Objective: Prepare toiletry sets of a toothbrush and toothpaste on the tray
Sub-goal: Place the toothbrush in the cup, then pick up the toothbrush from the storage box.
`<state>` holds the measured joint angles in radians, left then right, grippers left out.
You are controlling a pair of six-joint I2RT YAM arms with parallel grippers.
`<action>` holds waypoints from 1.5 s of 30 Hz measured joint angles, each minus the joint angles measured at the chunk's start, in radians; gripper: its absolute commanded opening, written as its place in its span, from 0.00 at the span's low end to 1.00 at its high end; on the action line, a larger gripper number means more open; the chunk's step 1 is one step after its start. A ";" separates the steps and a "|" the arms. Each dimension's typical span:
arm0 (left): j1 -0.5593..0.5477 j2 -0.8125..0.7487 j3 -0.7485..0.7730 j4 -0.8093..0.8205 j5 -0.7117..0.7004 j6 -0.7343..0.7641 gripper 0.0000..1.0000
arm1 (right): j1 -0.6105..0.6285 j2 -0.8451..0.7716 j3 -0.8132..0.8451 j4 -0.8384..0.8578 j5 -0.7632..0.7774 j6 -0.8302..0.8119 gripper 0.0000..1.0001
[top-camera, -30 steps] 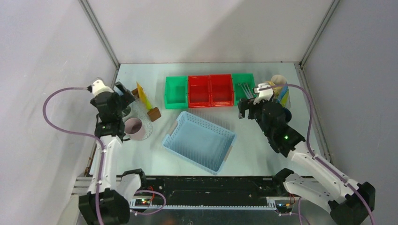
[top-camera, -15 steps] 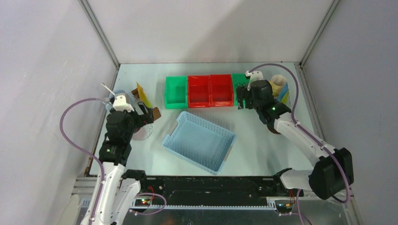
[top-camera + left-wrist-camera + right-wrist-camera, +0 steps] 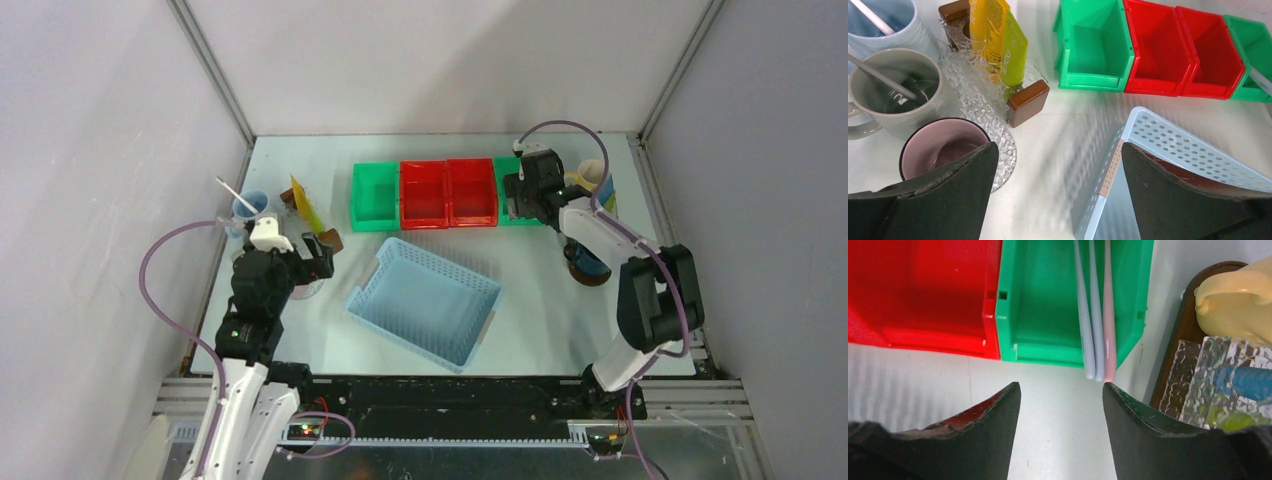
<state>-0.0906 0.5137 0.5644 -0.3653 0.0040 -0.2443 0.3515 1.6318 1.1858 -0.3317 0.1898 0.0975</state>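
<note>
Our right gripper (image 3: 1060, 395) hangs with its jaws apart and nothing between them, low over the table (image 3: 1058, 450), just short of the green bin (image 3: 1043, 305). Straight ahead of its tips, three toothbrushes (image 3: 1093, 315) lie side by side in that bin, two pale blue-grey and one pink, none of them pinched yet. A red bin (image 3: 923, 285) sits to its left. To its right, the brown rim of a tray (image 3: 1185, 330) shows, with a cream mug (image 3: 1238, 290) and a blue tube (image 3: 1248, 380) on it.

Our left gripper (image 3: 1058, 150) is spread wide and empty. Close beside one of its fingers stands the pink mug (image 3: 940, 150), with nothing in it. Beyond that, the grey mug (image 3: 893, 95) and the pale blue mug (image 3: 883, 25) each hold a toothbrush. A yellow tube (image 3: 985, 25) and a green tube (image 3: 1015, 52) stand in a clear cup on the other tray (image 3: 973, 90). We cannot tell whether the mugs stand fully on it. The blue basket (image 3: 1173, 150) lies off to the other side.

We judge the job partway done. Two mugs have their brushes, the pink one lacks one, and the tubes on that tray are not in any mug.
</note>
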 measured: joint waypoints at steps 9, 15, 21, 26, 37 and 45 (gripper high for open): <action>-0.004 -0.019 0.000 0.013 -0.025 0.000 1.00 | -0.022 0.172 0.117 -0.018 -0.002 -0.012 0.53; -0.004 -0.019 0.000 0.013 -0.029 0.000 1.00 | -0.025 0.231 0.150 -0.030 0.011 -0.022 0.49; -0.004 -0.019 0.000 0.013 -0.035 0.000 1.00 | -0.027 0.268 0.156 -0.035 0.019 -0.027 0.46; -0.005 -0.019 0.000 0.013 -0.035 0.000 1.00 | -0.027 0.275 0.164 -0.036 0.021 -0.028 0.41; -0.005 -0.019 0.000 0.013 -0.035 0.000 1.00 | -0.031 0.282 0.171 -0.033 -0.014 -0.030 0.34; -0.005 -0.019 0.000 0.014 -0.035 0.000 1.00 | -0.031 0.282 0.179 -0.041 -0.037 -0.030 0.35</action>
<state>-0.0956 0.4950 0.5640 -0.3515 -0.0311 -0.2447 0.3210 1.9133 1.3643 -0.3729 0.1528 0.0677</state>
